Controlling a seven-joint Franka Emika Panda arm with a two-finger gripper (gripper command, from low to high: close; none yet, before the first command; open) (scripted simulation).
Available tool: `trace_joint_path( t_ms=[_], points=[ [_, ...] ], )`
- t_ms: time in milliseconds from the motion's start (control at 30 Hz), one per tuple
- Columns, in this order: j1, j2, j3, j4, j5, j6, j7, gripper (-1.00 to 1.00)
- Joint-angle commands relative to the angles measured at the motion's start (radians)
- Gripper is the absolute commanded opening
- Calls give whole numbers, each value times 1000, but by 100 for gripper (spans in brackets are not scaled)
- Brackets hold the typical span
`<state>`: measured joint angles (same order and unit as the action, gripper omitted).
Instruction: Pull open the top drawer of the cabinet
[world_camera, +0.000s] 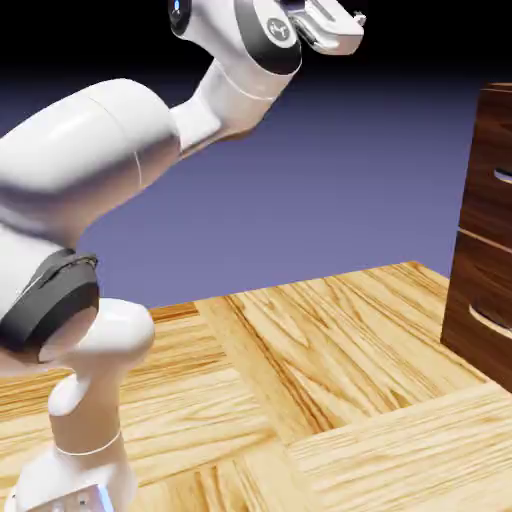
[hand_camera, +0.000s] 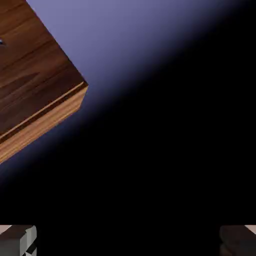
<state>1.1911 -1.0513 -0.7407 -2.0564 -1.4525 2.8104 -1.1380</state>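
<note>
Gripper (hand_camera: 128, 241) wide, empty, well apart from cabinet (world_camera: 483, 225); tilted approach could miss top handle (world_camera: 504, 176), snag edge.

The exterior view looks side-on from beside the arm (world_camera: 90, 140), standing back enough to take in the floor (world_camera: 330, 350). The hand view looks out from the hand (world_camera: 330, 28), tilted. Both share the cabinet (world_camera: 485, 230), cut off by each frame.
</note>
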Motion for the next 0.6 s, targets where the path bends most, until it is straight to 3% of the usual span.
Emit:
trace_joint_path(
  t_ms=[0,567],
  points=[
    [27,-11,-17,17,-34,-5,-44,0],
    [491,-201,-309,314,-605,-94,-783,0]
  ],
)
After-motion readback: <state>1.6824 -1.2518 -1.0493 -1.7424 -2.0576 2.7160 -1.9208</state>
